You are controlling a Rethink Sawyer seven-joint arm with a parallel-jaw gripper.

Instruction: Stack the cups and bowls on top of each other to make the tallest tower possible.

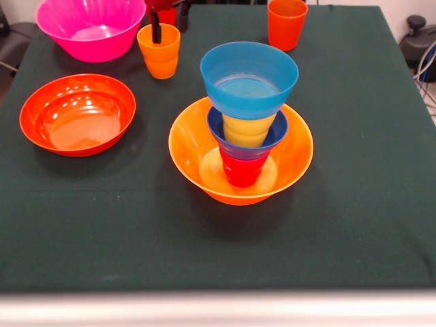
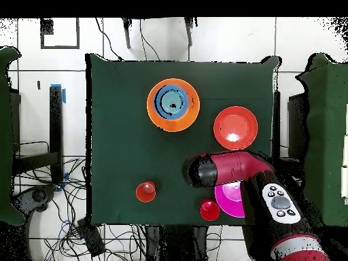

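Note:
The tower stands mid-table: a wide yellow-orange bowl [image 1: 293, 153] [image 2: 154, 107] holds a red cup [image 1: 243, 170], a dark blue bowl [image 1: 218, 129], a yellow cup [image 1: 248, 129] and a light blue bowl [image 1: 249, 78] [image 2: 173, 102] on top. At the far side, my gripper [image 1: 169, 24] hangs open over an orange-yellow cup [image 1: 159, 54]. One finger [image 1: 156, 28] dips inside the cup and the other stays outside its rim. From overhead, the arm's head [image 2: 202, 170] hides the gripper and this cup.
A shallow orange-red bowl [image 1: 77, 114] [image 2: 235, 127] sits left of the tower. The big pink bowl [image 1: 90, 27] [image 2: 230, 198] is in the far left corner. An orange cup [image 1: 287, 24] [image 2: 145, 192] stands far right, and a red cup [image 2: 209, 209] is near the table edge.

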